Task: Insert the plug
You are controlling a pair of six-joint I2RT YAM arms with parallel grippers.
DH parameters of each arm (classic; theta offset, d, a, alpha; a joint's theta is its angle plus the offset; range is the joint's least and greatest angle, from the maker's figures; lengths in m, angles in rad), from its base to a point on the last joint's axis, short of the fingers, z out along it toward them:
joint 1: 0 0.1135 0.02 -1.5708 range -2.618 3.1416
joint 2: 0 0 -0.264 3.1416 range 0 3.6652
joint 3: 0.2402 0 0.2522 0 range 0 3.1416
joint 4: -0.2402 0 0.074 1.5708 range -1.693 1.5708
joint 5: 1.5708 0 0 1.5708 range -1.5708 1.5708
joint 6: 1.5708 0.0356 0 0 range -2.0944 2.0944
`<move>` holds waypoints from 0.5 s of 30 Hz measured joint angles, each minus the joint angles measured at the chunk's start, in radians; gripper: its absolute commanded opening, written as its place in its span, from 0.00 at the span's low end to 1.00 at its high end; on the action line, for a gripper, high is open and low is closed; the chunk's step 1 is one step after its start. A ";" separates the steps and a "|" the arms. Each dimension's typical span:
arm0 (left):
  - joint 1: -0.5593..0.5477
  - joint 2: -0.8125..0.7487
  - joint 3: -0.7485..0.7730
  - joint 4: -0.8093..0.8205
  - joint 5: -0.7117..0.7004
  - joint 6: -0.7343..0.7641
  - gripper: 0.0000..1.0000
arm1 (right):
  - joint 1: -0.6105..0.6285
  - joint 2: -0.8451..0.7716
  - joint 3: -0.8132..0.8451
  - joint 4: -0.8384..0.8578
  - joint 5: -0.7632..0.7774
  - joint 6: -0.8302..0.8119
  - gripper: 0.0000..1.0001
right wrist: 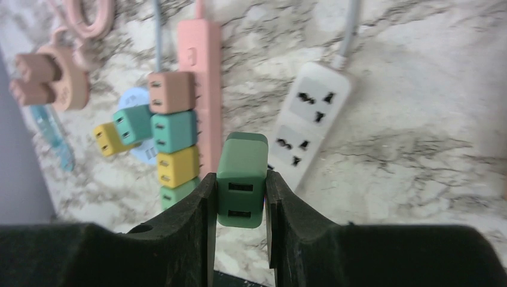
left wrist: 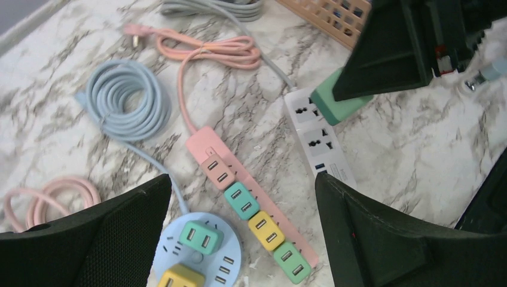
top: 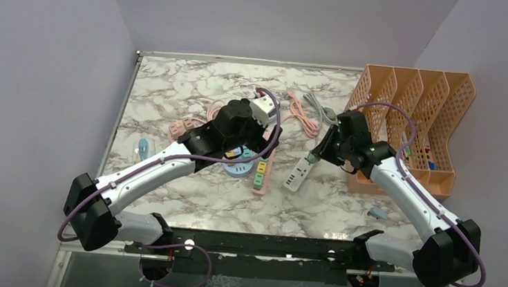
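Note:
My right gripper (top: 314, 157) is shut on a green cube plug (right wrist: 241, 179), its two USB ports facing the wrist camera. It holds the plug just above the far end of the white power strip (top: 297, 174), whose sockets show in the right wrist view (right wrist: 311, 119). In the left wrist view the green plug (left wrist: 335, 104) hangs over the strip's top socket (left wrist: 305, 113). My left gripper (left wrist: 242, 185) is open and empty above the pink power strip (left wrist: 203, 143), which carries several coloured cube plugs, and the blue round strip (left wrist: 197, 263).
An orange file rack (top: 412, 123) stands at the right. Grey cable (top: 320, 108) and pink cable (top: 302, 116) lie behind the strips. A blue cable coil (left wrist: 128, 98) and a pink round strip (right wrist: 60, 81) lie to the left. A small object (top: 377, 212) lies near the right arm.

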 measured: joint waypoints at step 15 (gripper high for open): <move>0.040 -0.173 -0.075 -0.106 -0.193 -0.294 0.91 | 0.000 0.150 0.075 -0.092 0.237 0.051 0.01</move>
